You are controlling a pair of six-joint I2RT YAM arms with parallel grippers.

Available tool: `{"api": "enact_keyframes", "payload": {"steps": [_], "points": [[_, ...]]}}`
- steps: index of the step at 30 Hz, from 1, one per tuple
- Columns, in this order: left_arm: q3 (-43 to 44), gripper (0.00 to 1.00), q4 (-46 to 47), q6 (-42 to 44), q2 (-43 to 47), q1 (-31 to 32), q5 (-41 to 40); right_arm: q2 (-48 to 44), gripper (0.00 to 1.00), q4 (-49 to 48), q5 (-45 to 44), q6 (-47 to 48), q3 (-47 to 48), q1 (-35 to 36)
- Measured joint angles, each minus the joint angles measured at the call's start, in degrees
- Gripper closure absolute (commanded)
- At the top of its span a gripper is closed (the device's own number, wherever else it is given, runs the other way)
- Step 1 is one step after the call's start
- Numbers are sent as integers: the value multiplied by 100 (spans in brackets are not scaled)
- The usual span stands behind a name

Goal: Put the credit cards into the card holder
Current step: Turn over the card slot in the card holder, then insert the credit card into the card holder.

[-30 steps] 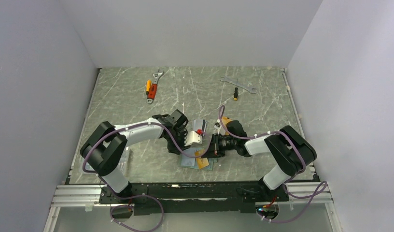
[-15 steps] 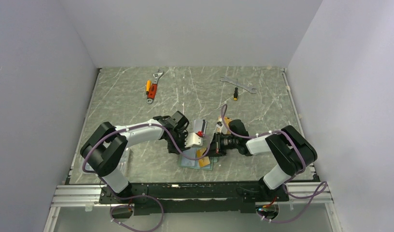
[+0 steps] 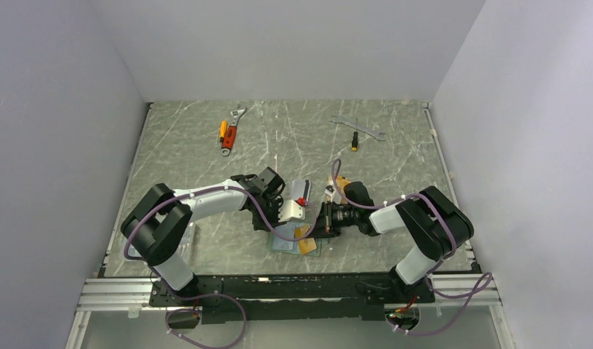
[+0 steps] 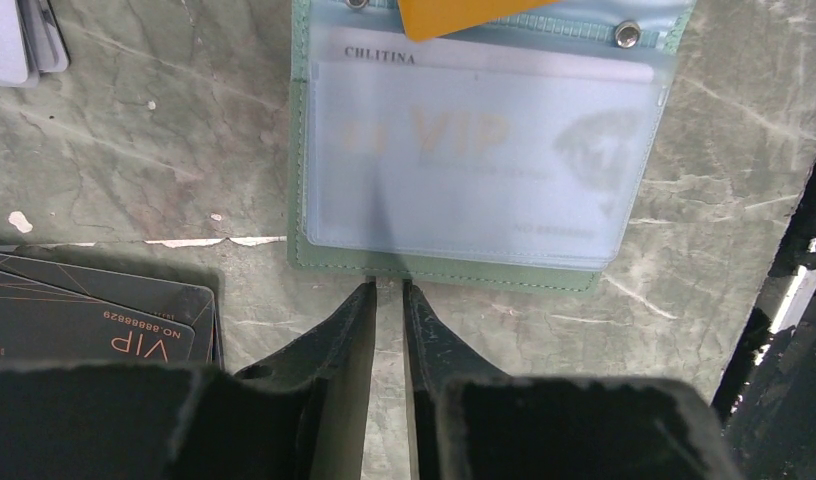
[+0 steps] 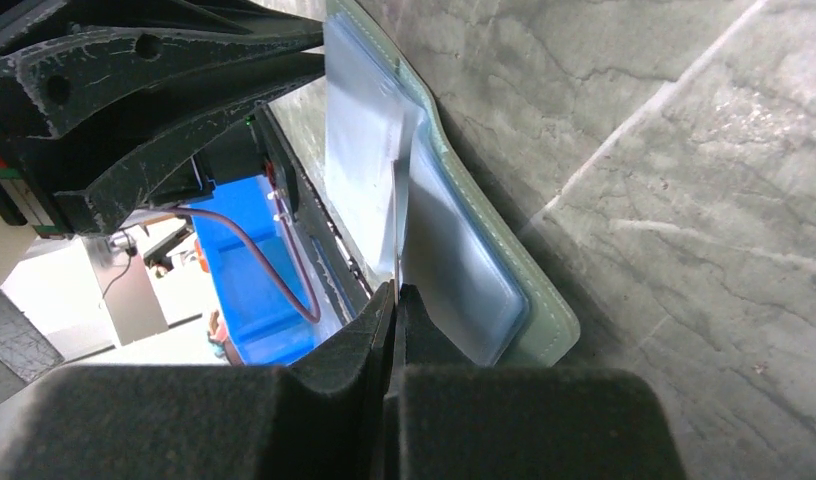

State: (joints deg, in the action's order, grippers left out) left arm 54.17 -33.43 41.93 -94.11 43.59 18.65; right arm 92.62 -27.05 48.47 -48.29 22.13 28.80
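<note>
The sage-green card holder (image 4: pixel 444 272) lies open on the table near the front edge (image 3: pixel 288 245). Under its clear pocket shows a pale card printed VIP (image 4: pixel 464 135). My left gripper (image 4: pixel 387 285) points at the holder's near edge, its jaws a narrow gap apart with only table between them. The right gripper (image 5: pixel 396 288) is shut on an orange credit card (image 4: pixel 454 14), seen edge-on (image 5: pixel 397 215) and standing in the holder's pocket (image 5: pixel 464 270). Black credit cards (image 4: pixel 94 315) lie to the left of the holder. Silver-grey ones (image 4: pixel 19 40) lie further off.
A red-handled adjustable wrench (image 3: pixel 232 129) and an orange screwdriver (image 3: pixel 222 131) lie at the back left. At the back right are a silver wrench (image 3: pixel 359 126) and a small screwdriver (image 3: pixel 355 142). The table's front rail (image 3: pixel 293 280) runs just in front of the holder.
The left gripper's jaws have drawn closer together. Both arms have barely shifted, and the orange card stays at the holder.
</note>
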Motion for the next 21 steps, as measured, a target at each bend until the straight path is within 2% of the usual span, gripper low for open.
{"api": "enact_keyframes", "payload": {"steps": [21], "points": [[-2,87,13,2,0,125,-101,409,100,-308,-52,-249,214,48]]}}
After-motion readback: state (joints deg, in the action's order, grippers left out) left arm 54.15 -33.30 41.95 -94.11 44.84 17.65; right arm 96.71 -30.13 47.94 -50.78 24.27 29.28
